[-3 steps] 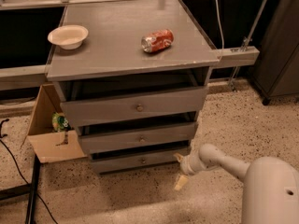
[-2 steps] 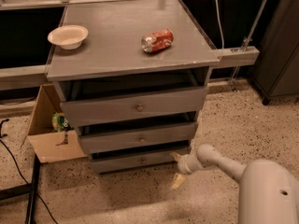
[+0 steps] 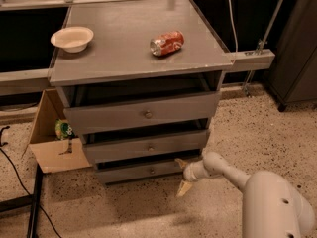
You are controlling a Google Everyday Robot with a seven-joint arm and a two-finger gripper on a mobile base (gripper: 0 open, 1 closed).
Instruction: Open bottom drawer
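The grey cabinet has three drawers. The bottom drawer (image 3: pixel 143 171) is the lowest and slimmest front, with a small round metal knob (image 3: pixel 152 171). It stands slightly out from the frame, as do the middle drawer (image 3: pixel 148 147) and the top drawer (image 3: pixel 143 114). My gripper (image 3: pixel 182 175) is low by the floor, at the right end of the bottom drawer front. Its two pale fingers are spread apart, one finger (image 3: pixel 180 161) touching or nearly touching the drawer's right end and the other finger (image 3: pixel 184 188) pointing toward the floor. It holds nothing.
A white bowl (image 3: pixel 72 38) and a crushed red can (image 3: pixel 167 42) lie on the cabinet top (image 3: pixel 124 58). An open cardboard box (image 3: pixel 49 133) stands left of the cabinet. Black cables and a bar (image 3: pixel 34 202) lie on the speckled floor at left. A dark cabinet (image 3: pixel 297 48) stands at right.
My arm has moved left, bringing the gripper closer to the right end of the bottom drawer front. The drawers have not moved.
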